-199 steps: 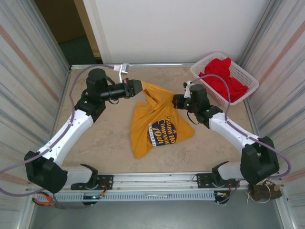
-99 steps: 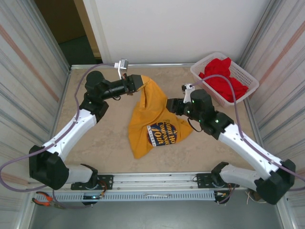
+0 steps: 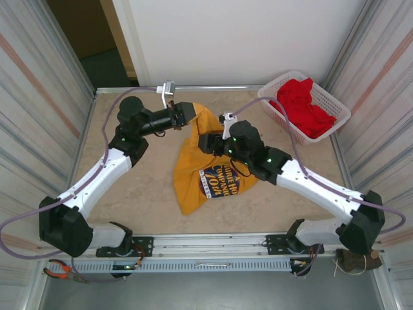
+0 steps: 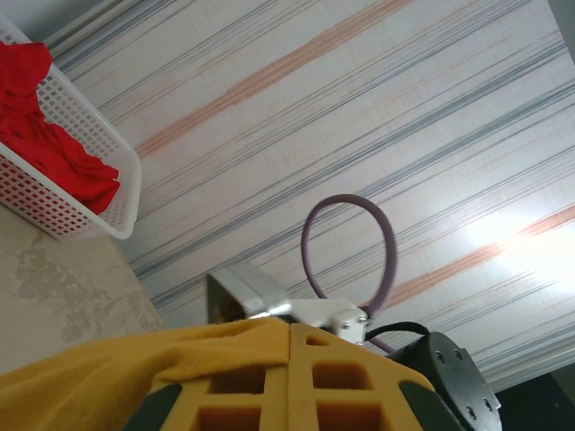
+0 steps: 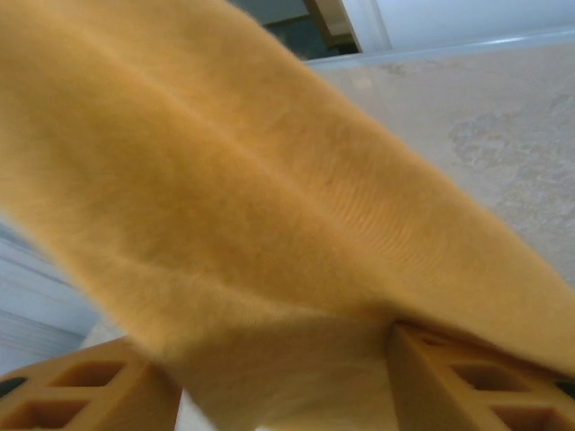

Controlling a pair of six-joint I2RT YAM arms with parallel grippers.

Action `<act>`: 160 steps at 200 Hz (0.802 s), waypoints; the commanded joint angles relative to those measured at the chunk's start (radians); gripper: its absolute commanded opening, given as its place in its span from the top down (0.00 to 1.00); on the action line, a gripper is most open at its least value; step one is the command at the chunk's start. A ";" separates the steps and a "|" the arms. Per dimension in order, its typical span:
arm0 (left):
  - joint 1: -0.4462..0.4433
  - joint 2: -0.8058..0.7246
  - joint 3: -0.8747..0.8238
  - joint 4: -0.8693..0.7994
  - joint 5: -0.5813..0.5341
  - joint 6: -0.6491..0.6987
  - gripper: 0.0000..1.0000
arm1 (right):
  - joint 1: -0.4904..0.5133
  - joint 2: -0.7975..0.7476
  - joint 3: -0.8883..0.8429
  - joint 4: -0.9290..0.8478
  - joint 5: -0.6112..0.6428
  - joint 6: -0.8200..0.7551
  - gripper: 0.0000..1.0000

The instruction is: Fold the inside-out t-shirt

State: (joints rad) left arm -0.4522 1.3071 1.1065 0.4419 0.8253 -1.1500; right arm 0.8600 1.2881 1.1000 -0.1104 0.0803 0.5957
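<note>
Right jaws swung leftward, parted, t-shirt draped between; left jaws clamp its top.

beige marbled table top; white back wall; striped side panels left and right; dark doorway at far left.

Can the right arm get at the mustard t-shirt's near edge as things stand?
Probably yes: the right end effector, open, is at the mustard-yellow cotton t-shirt, and its near edge lies uncovered on the table.
</note>
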 commanded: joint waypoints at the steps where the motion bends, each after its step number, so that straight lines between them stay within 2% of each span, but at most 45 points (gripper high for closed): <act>1: -0.005 -0.032 0.021 0.014 -0.015 0.025 1.00 | 0.003 0.029 0.052 0.046 0.047 0.010 0.66; 13: -0.003 -0.036 0.015 0.008 -0.023 0.033 1.00 | -0.002 0.024 0.048 0.050 0.036 0.003 0.88; 22: 0.004 -0.039 0.008 0.001 -0.028 0.043 1.00 | -0.006 0.009 0.046 0.049 0.015 -0.011 1.00; 34: 0.022 -0.044 -0.008 -0.006 -0.039 0.049 1.00 | -0.018 -0.017 0.036 0.053 -0.057 -0.043 1.00; 49: 0.059 -0.049 -0.036 -0.005 -0.051 0.059 1.00 | -0.045 -0.066 0.002 0.107 -0.220 -0.084 1.00; 62: 0.099 -0.046 -0.060 -0.016 -0.058 0.076 0.85 | -0.073 -0.107 -0.027 0.160 -0.354 -0.097 1.00; 81: 0.150 -0.033 -0.102 -0.003 -0.063 0.088 0.56 | -0.111 -0.140 -0.051 0.232 -0.529 -0.086 1.00; 106: 0.192 -0.019 -0.147 0.014 -0.052 0.107 0.44 | -0.132 -0.143 -0.048 0.247 -0.577 -0.068 1.00; 138: 0.196 -0.087 -0.205 -0.034 -0.057 0.195 0.40 | -0.174 -0.135 -0.068 0.273 -0.562 -0.030 1.00; 160: 0.192 -0.207 -0.278 -0.083 -0.126 0.277 0.39 | -0.196 -0.130 -0.087 0.296 -0.549 0.002 1.00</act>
State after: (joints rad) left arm -0.2569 1.2438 0.8856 0.3946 0.7528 -0.9966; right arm 0.6872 1.1587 1.0294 0.1127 -0.4465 0.5552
